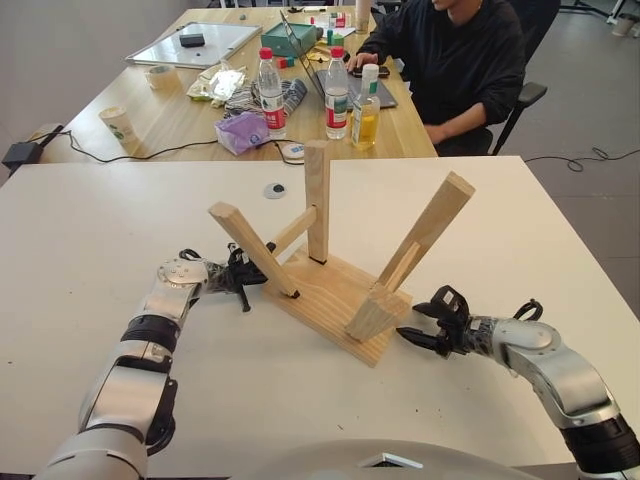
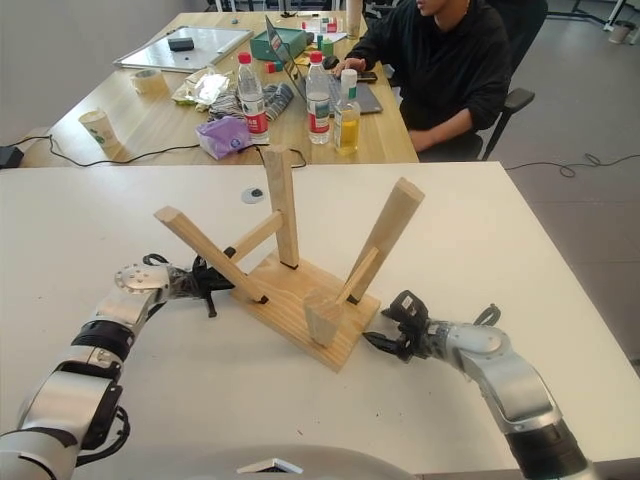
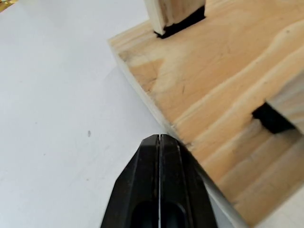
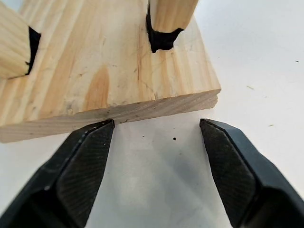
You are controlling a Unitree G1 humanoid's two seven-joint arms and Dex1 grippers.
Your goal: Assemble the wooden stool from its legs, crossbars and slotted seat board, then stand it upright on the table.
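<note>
The stool lies upside down on the white table. Its slotted seat board is flat on the table, with legs standing up out of the slots and two crossbars each joining a pair of them. My left gripper is shut with nothing in it. In the left wrist view its tip touches the board's left edge. My right gripper is open and low on the table at the board's right end. In the right wrist view the fingers flank a bare patch just before the board's edge.
A small round dark disc lies on the white table behind the stool. Beyond it stands a wooden table with bottles, a cup, tape and a laptop. A seated person is at its right side.
</note>
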